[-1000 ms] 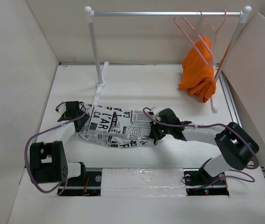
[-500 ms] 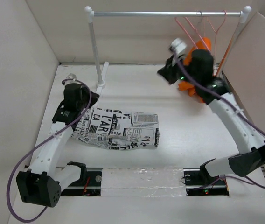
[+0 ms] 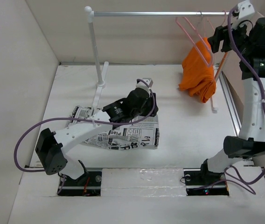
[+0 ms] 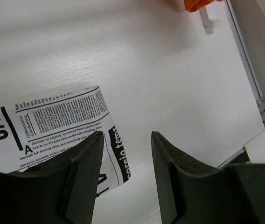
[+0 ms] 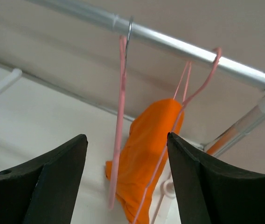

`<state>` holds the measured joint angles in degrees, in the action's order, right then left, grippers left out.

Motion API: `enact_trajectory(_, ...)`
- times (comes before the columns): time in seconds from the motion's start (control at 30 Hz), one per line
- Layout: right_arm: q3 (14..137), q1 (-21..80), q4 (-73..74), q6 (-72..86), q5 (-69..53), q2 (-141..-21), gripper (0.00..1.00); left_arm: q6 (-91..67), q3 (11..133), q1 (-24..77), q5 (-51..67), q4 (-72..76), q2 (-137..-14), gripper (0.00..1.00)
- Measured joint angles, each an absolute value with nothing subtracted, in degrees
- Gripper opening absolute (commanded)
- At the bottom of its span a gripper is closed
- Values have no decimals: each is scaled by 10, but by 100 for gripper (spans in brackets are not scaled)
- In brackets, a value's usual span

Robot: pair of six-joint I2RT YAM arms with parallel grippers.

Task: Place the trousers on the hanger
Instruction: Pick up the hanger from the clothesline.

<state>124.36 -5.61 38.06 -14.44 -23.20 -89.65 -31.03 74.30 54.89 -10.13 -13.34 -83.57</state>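
The trousers (image 3: 123, 133), white with black newspaper print, lie folded flat on the table; their right edge (image 4: 58, 116) shows under my left gripper. The left gripper (image 3: 147, 108) (image 4: 126, 137) hovers over that edge, open, nothing between its fingers. The pale pink hanger (image 3: 191, 35) (image 5: 120, 116) hangs bare on the rail (image 3: 146, 14). My right gripper (image 3: 215, 38) (image 5: 126, 140) is raised high beside the rail's right end, wide open and empty, facing the hanger edge-on a little way off.
A coral hanger (image 5: 188, 93) to the right on the same rail carries an orange cloth (image 3: 198, 70) (image 5: 151, 158). The rack's left post (image 3: 95, 51) stands behind the trousers. Side walls close in the table on both sides.
The right arm left the trousers' right end and rose to the rail by the hangers. The left arm swung from the trousers' left end across to their right edge. The right gripper opened.
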Motion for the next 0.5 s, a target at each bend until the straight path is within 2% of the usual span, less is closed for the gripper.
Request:
enact_trajectory(0.23,1192,-60,420,-159,-247,-939,69,-334,680,550,-77,-120,-835,42)
enact_trajectory(0.33,1171,-63,420,-161,-254,-940,60,-339,664,551,-75,-117,-835,37)
enact_trajectory(0.37,1159,-63,414,-161,-255,-937,48,-340,659,551,-75,-116,-835,34)
enact_trajectory(0.43,1137,-63,412,-164,-255,-932,32,-343,653,551,-75,-116,-835,31)
enact_trajectory(0.47,1127,-63,410,-164,-255,-930,16,-344,652,551,-76,-117,-835,29)
enact_trajectory(0.5,1116,-61,406,-164,-255,-929,8,-345,652,551,-76,-118,-835,26)
